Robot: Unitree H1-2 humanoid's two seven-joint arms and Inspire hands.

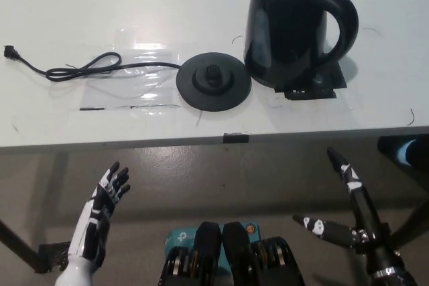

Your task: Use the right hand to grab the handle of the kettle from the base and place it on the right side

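Note:
The black kettle (295, 25) stands upright on the white table (100, 11), just right of its round black base (213, 80), with its handle (342, 21) facing right. My black right hand (348, 216) hangs open below the table's front edge at the lower right, well short of the kettle and holding nothing. My white left hand (97, 216) rests open at the lower left, also below the table edge.
The base's black cord (87, 68) snakes left across the table to a plug (8, 50). Clear tape (131, 75) and black tape marks (312, 92) lie on the tabletop. A dark object (405, 149) sits at the right edge below the table.

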